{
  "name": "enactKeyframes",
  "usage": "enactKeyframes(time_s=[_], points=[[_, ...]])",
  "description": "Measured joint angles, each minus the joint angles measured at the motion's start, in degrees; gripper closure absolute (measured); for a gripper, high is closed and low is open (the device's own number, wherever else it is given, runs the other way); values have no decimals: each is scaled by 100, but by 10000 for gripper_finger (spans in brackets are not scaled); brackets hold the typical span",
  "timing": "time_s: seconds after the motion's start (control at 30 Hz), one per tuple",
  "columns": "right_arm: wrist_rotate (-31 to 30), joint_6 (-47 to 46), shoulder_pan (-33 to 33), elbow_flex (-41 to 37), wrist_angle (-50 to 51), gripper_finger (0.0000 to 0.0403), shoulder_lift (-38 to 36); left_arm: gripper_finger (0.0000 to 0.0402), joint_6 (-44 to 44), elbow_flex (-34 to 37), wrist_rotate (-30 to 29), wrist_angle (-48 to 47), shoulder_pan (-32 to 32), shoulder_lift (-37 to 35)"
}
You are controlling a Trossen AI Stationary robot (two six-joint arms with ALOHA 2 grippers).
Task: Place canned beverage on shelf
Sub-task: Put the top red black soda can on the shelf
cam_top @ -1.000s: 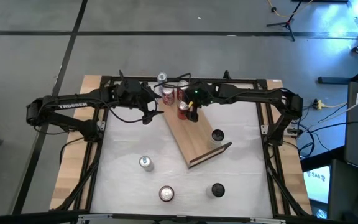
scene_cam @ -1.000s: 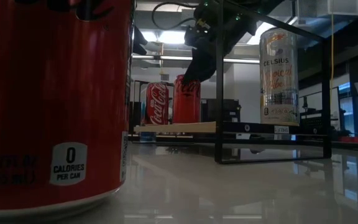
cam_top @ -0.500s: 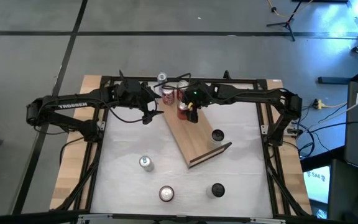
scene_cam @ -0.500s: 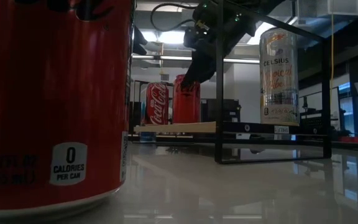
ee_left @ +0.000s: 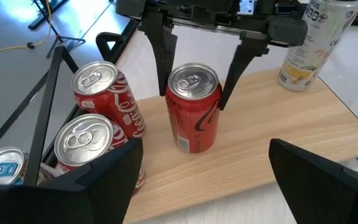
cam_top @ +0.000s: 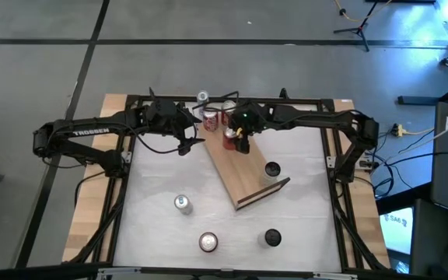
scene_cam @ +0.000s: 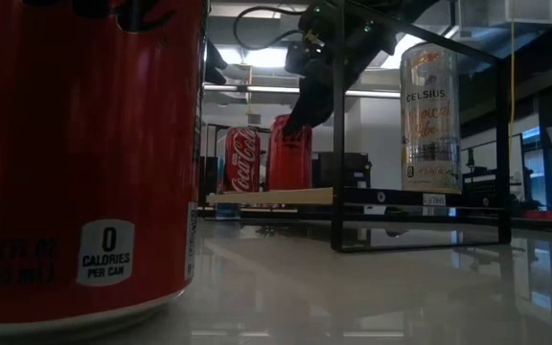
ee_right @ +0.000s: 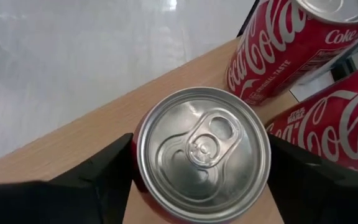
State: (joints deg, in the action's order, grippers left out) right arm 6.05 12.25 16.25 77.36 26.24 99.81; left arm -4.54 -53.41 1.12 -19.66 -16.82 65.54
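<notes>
- The long light-wood board shelf with thin black wire rails [cam_top: 243, 173] lies at a slant on the white tabletop [cam_top: 162, 179], its far end near the back frame between the two arms.
- A red aluminium cola can with a silver pull-tab lid [ee_left: 193, 107] stands upright on the far end of the shelf's wood.
- The right gripper [ee_left: 194, 74] hangs over this can from above, one dark finger [ee_left: 165, 59] on each side of it. In the right wrist view the fingers sit tight against both sides of the lid [ee_right: 201, 148], so the claw is clamped on the can.
- Two more red cola cans [ee_left: 101, 93] stand close together on the shelf's far end, near the held can but apart from it.
- The left gripper [cam_top: 183, 142] hovers just beside the shelf's far end, claw spread apart and empty, pointed at the held can.
- A tall white slim Celsius can [scene_cam: 429, 115] stands on a black wire rail level in the low view.
- Out on the tabletop a silver-topped can [cam_top: 182, 204], a red-rimmed can [cam_top: 208, 242] and a dark-topped can [cam_top: 272, 237] stand well apart; another dark-topped can [cam_top: 271, 169] stands at the shelf's near end.
</notes>
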Motion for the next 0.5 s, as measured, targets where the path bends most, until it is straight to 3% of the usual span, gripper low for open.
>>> enactKeyframes(time_s=[0.5], points=[[142, 111, 419, -26, 409, 105, -331, 64, 3, 0, -8, -7, 0, 2]])
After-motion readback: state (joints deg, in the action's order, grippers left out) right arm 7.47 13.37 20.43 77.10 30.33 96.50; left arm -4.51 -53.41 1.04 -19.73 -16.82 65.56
